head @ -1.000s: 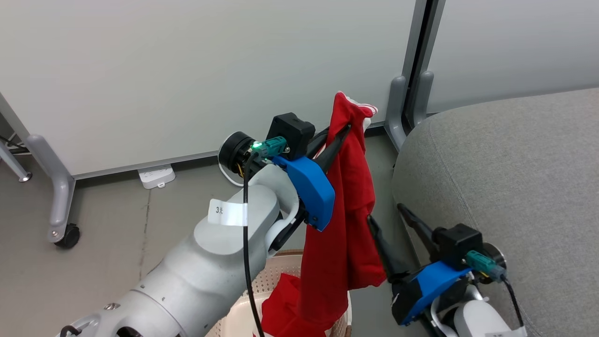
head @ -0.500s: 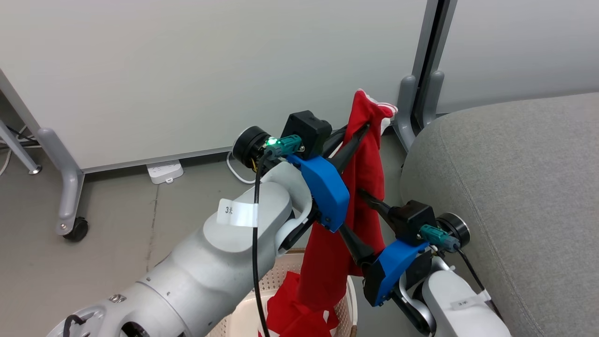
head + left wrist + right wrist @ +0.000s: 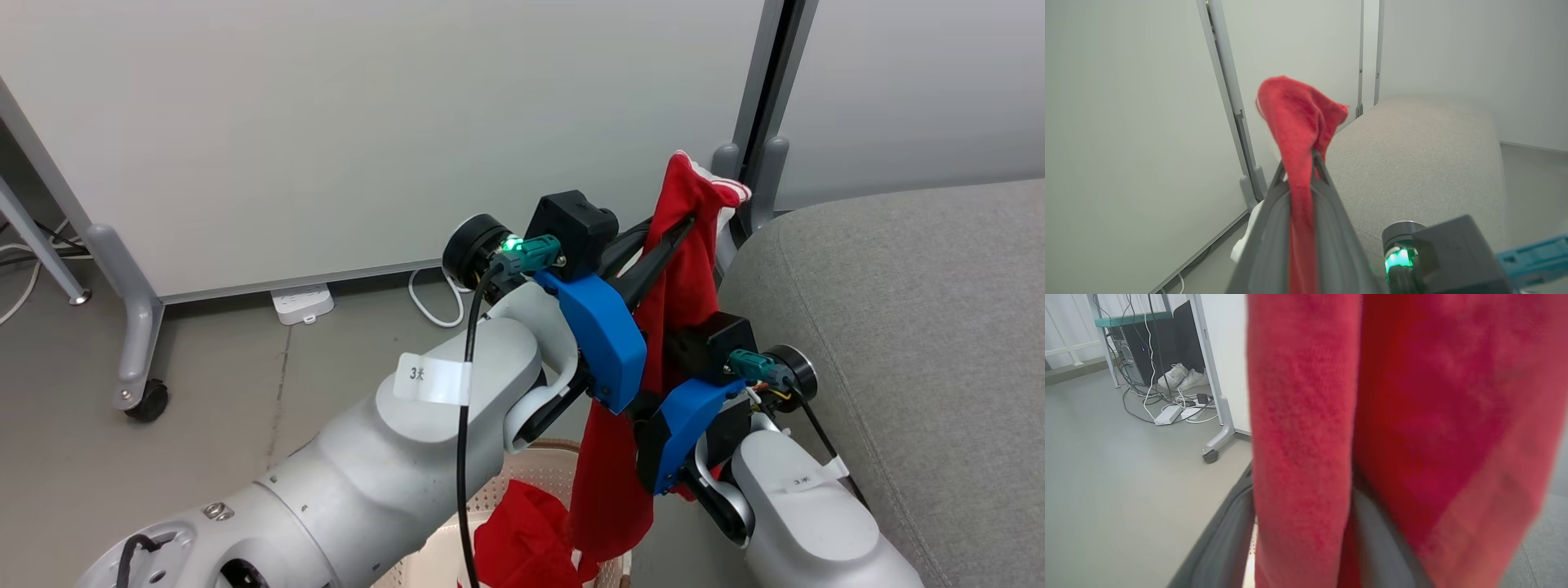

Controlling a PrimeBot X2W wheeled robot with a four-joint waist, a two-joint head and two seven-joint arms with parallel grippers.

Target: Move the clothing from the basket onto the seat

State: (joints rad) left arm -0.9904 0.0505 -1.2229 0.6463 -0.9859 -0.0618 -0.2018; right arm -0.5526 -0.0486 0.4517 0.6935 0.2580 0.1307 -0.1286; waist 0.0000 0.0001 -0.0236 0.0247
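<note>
Your left pincer [image 3: 684, 225] clamps the red garment [image 3: 608, 490] high above the basket [image 3: 562, 447]. Your right pincer [image 3: 1306, 498] has just swung in, jaws wide astride it, likely readying the transfer to the sofa [image 3: 898, 327].

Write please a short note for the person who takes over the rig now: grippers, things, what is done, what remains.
Left gripper: jaws shut on the top of one red garment, hanging over the basket beside the seat.
Right gripper: jaws open around that cloth, lower down.
Second garment: in the basket.
Done: one garment lifted. Left: lay both on the seat.
</note>
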